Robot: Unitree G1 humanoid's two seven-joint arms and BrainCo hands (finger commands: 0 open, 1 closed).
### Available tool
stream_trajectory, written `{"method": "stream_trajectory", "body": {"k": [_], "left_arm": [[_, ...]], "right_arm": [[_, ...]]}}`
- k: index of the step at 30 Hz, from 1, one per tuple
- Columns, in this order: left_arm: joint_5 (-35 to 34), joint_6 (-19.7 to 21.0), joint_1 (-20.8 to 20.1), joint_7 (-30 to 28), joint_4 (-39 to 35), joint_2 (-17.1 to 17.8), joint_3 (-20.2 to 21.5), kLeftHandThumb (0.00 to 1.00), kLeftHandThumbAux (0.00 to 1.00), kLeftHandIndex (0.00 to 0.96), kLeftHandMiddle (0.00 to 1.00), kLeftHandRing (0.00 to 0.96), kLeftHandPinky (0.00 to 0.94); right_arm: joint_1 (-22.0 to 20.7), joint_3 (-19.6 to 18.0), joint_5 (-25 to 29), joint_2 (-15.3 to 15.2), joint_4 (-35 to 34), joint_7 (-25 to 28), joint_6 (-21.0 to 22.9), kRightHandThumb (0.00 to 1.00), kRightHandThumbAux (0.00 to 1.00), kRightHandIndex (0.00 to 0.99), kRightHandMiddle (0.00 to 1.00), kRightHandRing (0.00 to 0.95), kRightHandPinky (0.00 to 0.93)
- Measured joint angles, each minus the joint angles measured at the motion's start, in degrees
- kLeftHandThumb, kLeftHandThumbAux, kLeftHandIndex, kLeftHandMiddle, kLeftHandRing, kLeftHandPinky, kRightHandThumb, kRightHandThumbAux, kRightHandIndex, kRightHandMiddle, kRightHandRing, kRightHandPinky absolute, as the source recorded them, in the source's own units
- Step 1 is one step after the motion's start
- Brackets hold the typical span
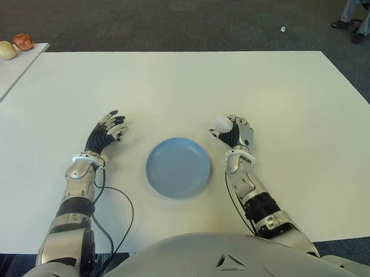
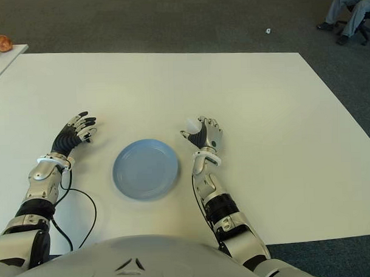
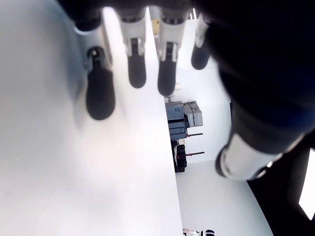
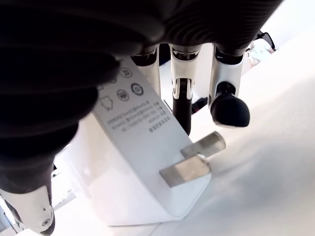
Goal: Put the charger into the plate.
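So the right hand (image 1: 233,132) has its fingers wrapped around the small white plastic charger (image 4: 142,167) (flat metal prongs sticking out), and the round light-blue plate (image 1: 177,167) sits empty just to that hand's inner side, so I'd say the grab is done and the carry-over and drop are left. The left hand (image 1: 109,130) shows on the plate's other side, fingers loosely spread with nothing in them. It's all on a plain white table (image 1: 171,84) with dark grey carpet (image 1: 168,17) beyond it.

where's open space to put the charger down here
The blue plate is bare, between the left robot hand and the right robot hand holding the charger. The white table beyond both is also free. Only the side table, far left, holds clutter.
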Motion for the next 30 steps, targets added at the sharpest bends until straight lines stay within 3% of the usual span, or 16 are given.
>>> {"method": "stream_trajectory", "body": {"k": [16, 30], "left_arm": [[0.04, -2.41, 0.13, 0.31, 1.00, -0.11, 0.03, 0.061, 0.708, 0.137, 0.214, 0.167, 0.110], [0.00, -2.60, 0.10, 0.73, 1.07, -0.66, 0.04, 0.078, 0.709, 0.139, 0.213, 0.172, 0.113]], "right_arm": [[0.35, -4.73, 1.08, 0.80, -9.64, -3.25, -0.25, 0.858, 0.677, 0.400, 0.539, 0.863, 0.838], [0.56, -7.37, 0.69, 1.37, -19.81, -2.78, 0.59, 0.858, 0.677, 0.402, 0.533, 0.855, 0.798]]}}
